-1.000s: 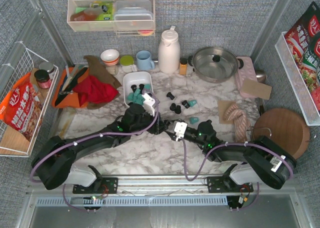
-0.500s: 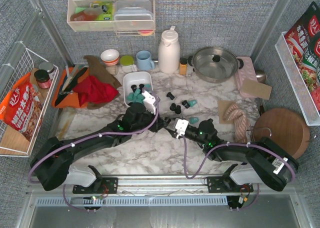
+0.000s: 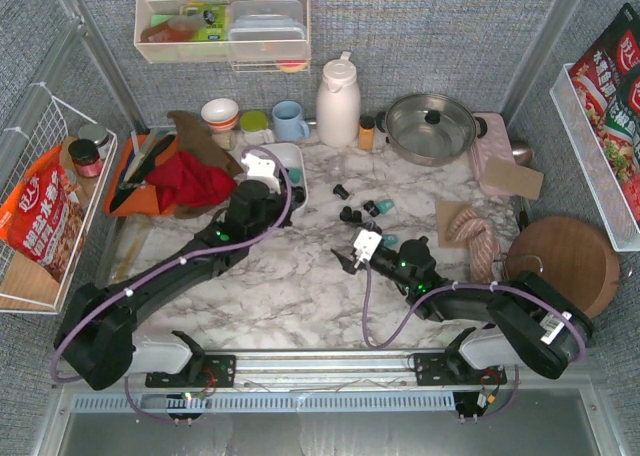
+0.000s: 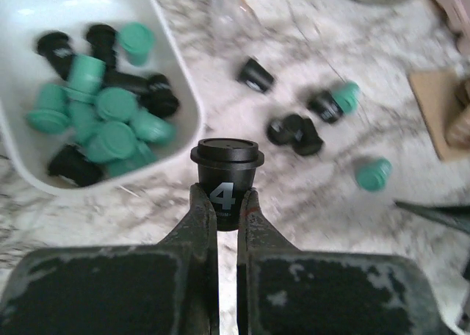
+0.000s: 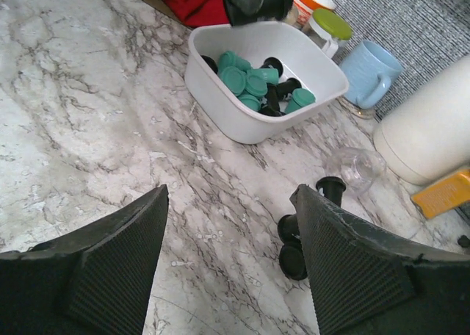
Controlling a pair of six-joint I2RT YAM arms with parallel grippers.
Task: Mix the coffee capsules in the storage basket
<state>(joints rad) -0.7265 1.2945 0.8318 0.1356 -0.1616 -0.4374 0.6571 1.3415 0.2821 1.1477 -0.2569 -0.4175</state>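
The left gripper [image 4: 228, 205] has swung back beside the white basket [image 4: 183, 92], clamped on a black capsule [image 4: 227, 162] marked "4". Teal and black capsules [image 4: 110, 125] lie heaped inside it; the right gripper [image 5: 229, 203] gapes empty.

White thermos [image 3: 337, 101], blue mug [image 3: 290, 122], steel pan [image 3: 415, 133]

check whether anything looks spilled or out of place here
Yes: several coffee capsules lie scattered on the marble tabletop outside the storage basket, some tipped on their sides. The left gripper holds one black capsule.
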